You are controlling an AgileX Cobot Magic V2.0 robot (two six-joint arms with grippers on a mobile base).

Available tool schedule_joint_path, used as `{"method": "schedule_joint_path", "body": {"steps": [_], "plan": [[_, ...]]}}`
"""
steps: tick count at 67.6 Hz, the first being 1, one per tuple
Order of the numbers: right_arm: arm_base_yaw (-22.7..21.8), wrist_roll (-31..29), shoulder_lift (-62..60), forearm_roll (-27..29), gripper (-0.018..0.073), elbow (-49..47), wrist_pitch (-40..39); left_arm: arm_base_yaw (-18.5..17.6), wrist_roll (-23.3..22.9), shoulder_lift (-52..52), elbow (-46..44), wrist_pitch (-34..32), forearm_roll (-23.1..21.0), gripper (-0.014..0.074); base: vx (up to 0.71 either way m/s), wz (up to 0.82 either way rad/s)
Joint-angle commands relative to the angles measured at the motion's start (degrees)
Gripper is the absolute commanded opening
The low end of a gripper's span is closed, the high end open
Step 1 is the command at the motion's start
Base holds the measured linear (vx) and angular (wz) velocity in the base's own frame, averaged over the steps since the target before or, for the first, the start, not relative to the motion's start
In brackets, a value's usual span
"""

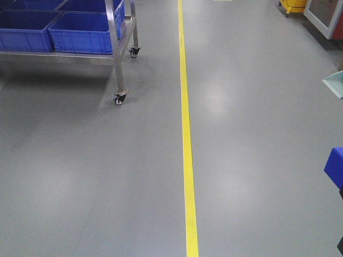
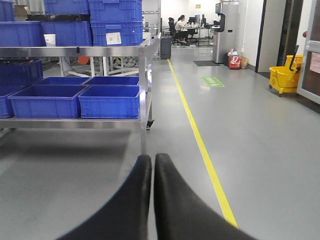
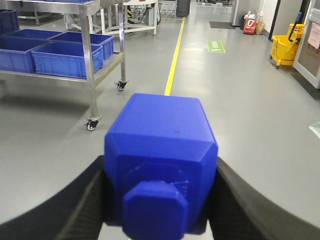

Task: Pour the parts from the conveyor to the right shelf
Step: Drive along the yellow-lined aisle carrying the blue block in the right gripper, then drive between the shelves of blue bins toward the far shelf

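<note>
My right gripper (image 3: 161, 172) is shut on a blue plastic part (image 3: 161, 150), a blocky piece with a smaller knob facing the camera; the black fingers (image 3: 82, 200) press on both of its sides. A corner of the blue part (image 1: 335, 167) shows at the right edge of the front view. My left gripper (image 2: 152, 162) is shut and empty, its two black fingers together, pointing down the aisle. The conveyor is out of view. A steel wheeled shelf rack (image 2: 145, 75) with blue bins (image 2: 110, 101) stands at the left.
A yellow floor line (image 1: 185, 128) runs down the grey floor. The rack's castor (image 1: 120, 98) is near it at the left. A yellow mop bucket (image 2: 285, 77) stands at the far right. A person sits at desks (image 2: 179, 22) far down the aisle.
</note>
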Motion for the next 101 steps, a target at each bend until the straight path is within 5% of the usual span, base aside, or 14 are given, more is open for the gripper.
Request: {"method": "schedule_joint_path", "body": {"steps": [1,101], "plan": [[-0.1,-0.5,0.5,0.2,-0.0001,-1.5,-4.4,-0.2,-0.4,-0.3,-1.1,-4.2,-0.4,-0.0006,0.76,0.01],[-0.1,-0.5,0.5,0.3,-0.0001,-1.5,-4.3,-0.2,-0.4,-0.3,-1.1,-4.2,-0.4,-0.0006,0.66,0.07]]}}
